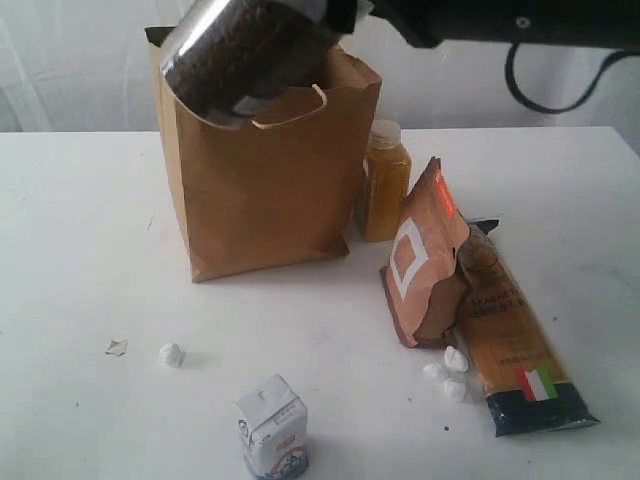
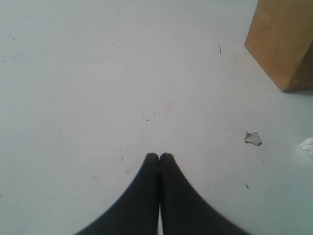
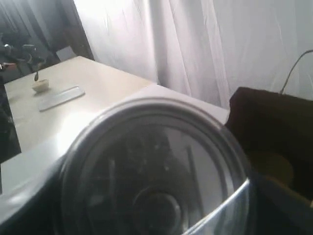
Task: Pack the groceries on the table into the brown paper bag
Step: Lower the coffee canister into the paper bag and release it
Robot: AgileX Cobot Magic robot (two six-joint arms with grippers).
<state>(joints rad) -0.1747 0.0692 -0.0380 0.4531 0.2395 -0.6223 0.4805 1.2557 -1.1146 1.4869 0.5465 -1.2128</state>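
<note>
Exterior view: the right gripper (image 1: 322, 20) reaches in from the right and holds the dark jar (image 1: 245, 55) tilted in the air, its jaws clamped on the jar's base. The open mouth of the paper bag (image 1: 265, 190) is ahead of them and off to one side. Nothing can be seen inside the bag from here, so this looks like the first item going in, though that is only a judgement. Four groceries lie on the table (image 1: 80, 250), all well below the jaws: the yellow bottle (image 1: 385, 185) touching the bag's side, the pouch (image 1: 425, 255) leaning against the pasta packet (image 1: 510, 340), and the small carton (image 1: 272, 428) standing alone, far from the bag. A few white lumps (image 1: 448, 375) lie by the packet. Left wrist view: the left gripper (image 2: 159, 156) hangs over bare tabletop with its fingertips pressed together and nothing between them. One corner of the bag sits well ahead of the jaws and off to one side, and a small scrap (image 2: 253, 139) lies nearer. Right wrist view: the jar's silver lid (image 3: 156, 166) fills the space ahead of the jaws, which are hidden behind it. A dark opening beyond is probably the bag's mouth. Most of the packing is yet to be done.
</note>
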